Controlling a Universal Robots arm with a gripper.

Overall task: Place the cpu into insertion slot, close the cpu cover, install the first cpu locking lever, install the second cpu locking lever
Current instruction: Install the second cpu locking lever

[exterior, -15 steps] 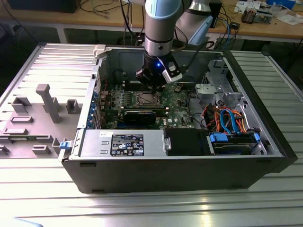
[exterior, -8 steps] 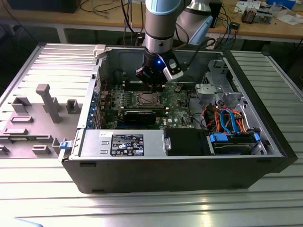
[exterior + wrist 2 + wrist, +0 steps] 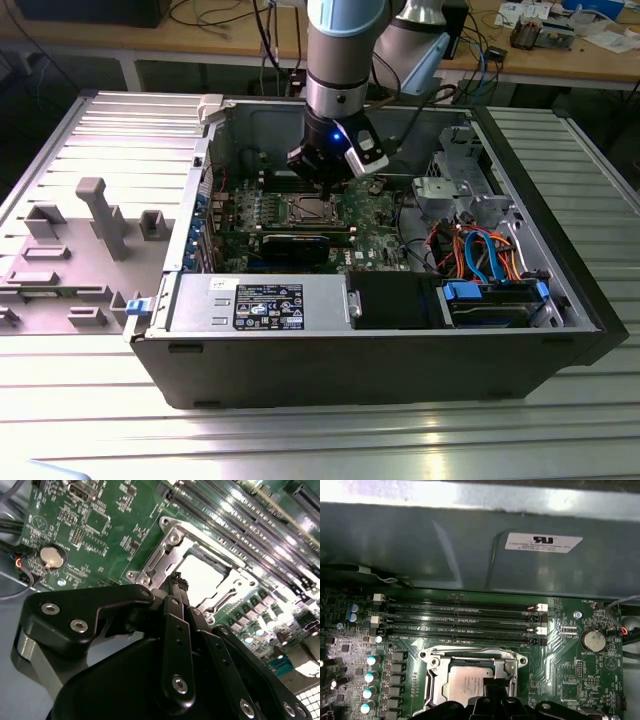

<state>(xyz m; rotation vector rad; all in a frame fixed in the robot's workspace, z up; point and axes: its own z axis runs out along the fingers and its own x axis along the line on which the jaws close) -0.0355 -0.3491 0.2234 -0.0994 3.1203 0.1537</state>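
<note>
sitting in socket: the cpu (image 3: 470, 685) lies flat in the insertion slot (image 3: 436, 680), silver top showing
cover: the cpu cover (image 3: 227, 587) frames the chip
claw: the gripper (image 3: 176, 580) hangs just above the cpu, fingers pressed together, pinching nothing
around: memory slots (image 3: 460, 620) beside the socket on the green board (image 3: 570, 665)

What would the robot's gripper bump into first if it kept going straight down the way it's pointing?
Probably the cpu, sitting in the insertion slot under the cpu cover. The gripper points at it, though depth is hard to judge.
</note>
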